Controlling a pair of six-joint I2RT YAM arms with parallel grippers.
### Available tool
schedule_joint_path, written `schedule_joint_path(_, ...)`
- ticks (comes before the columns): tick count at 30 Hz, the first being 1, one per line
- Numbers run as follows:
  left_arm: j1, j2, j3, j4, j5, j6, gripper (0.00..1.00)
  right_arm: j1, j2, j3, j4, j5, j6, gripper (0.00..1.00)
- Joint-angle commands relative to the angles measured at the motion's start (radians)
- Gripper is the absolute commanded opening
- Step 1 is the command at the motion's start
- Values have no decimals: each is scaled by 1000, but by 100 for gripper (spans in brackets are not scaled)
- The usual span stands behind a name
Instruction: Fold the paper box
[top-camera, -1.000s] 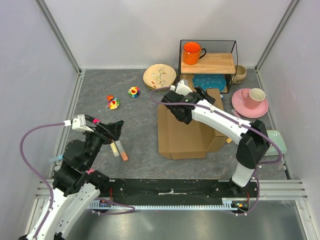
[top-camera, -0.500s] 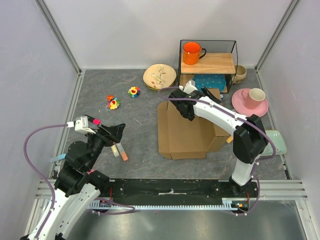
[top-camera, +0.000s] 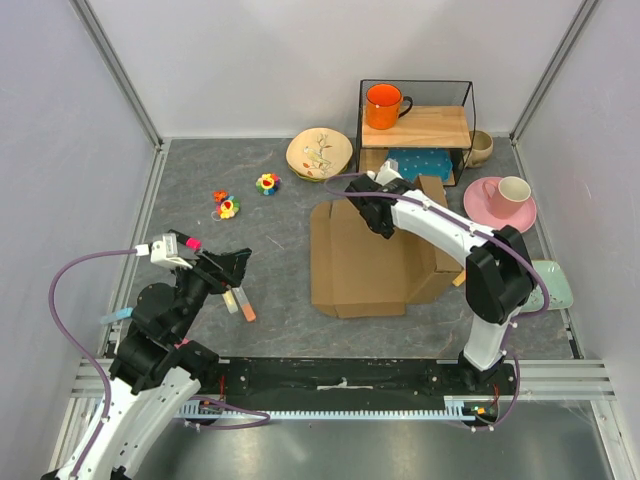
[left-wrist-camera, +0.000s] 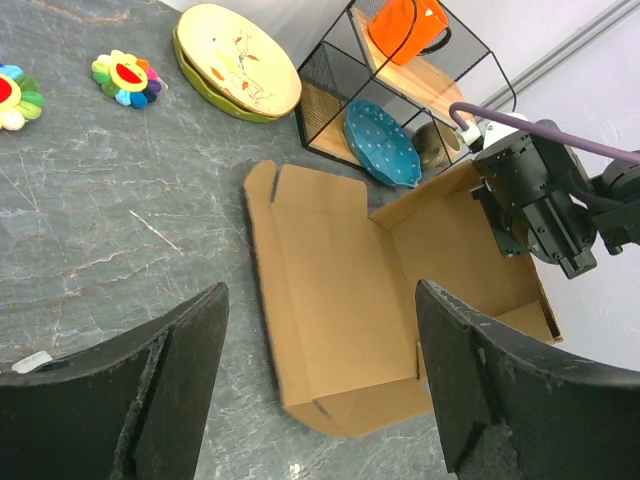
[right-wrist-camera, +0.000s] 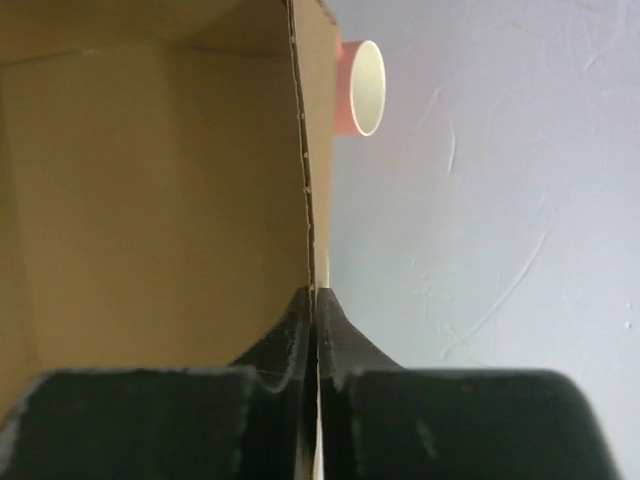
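Low on the left of the overhead view, the left end effector (top-camera: 230, 264) hangs above the grey surface (top-camera: 270, 235) with its fingers spread wide. It holds nothing and is well apart from the paper box (top-camera: 360, 265). Its own camera looks between those fingers at the box (left-wrist-camera: 330, 290).

The box lies in the middle of the overhead frame, right of centre. Its broad base panel is flat and its right-hand panel is raised upright.

The right end effector (top-camera: 378, 222) reaches over the box's far side. Its wrist view shows the fingers (right-wrist-camera: 300, 320) pressed together on the thin edge of an upright cardboard wall (right-wrist-camera: 150, 200).

Further up the frame, a pink cup (top-camera: 513, 192) sits on a saucer at the right. A flowered plate (top-camera: 318, 152) sits beside a wire-frame shelf (top-camera: 435, 127) that carries an orange mug (top-camera: 383, 105). Two flower toys (top-camera: 267, 183) lie to the left.
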Motion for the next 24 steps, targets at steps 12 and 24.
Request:
schedule_joint_path(12, -1, 20, 128, 0, -26, 46, 82, -73, -318, 197, -87, -437, 156, 0)
schedule_joint_path(24, -1, 40, 202, 6, -56, 57, 82, -87, -697, -46, 24, -743, 508, 0)
